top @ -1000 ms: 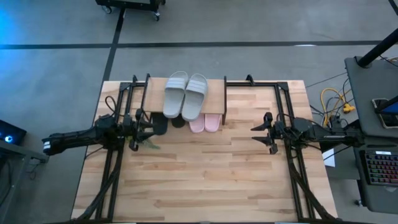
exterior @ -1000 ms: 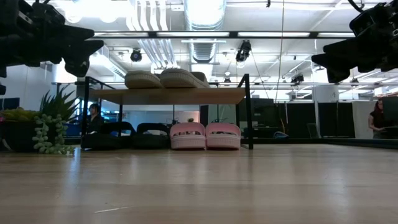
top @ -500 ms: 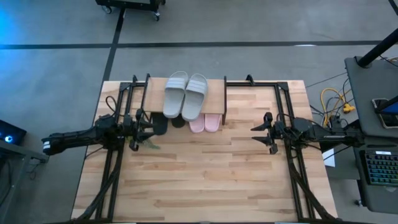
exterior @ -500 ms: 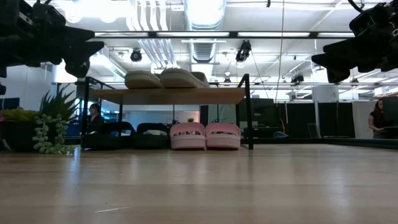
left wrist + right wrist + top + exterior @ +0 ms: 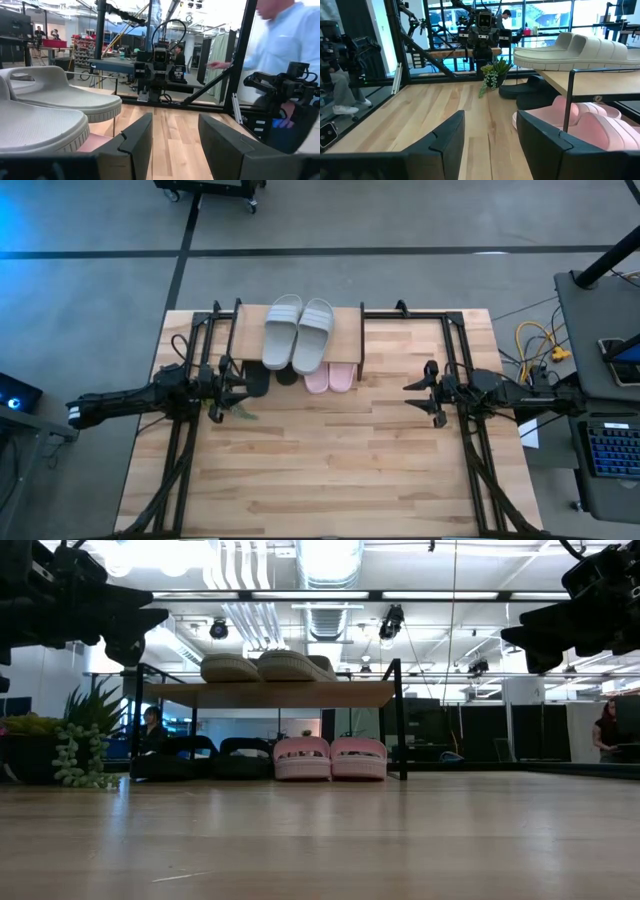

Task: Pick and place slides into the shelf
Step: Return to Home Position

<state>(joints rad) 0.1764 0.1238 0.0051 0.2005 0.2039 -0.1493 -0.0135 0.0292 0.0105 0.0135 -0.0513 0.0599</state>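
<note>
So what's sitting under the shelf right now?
Under the shelf stand the pink pair and, beside it, the black pair. From above, the shelf hides all but their ends.

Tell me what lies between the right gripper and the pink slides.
Between the right gripper and the pink slides: only bare table and the shelf's black leg, as the high view shows.

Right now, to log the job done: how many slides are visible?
6: two grey-green slides on the shelf; two pink slides under it, toward the right arm; two black slides under it, toward the left arm.
</note>
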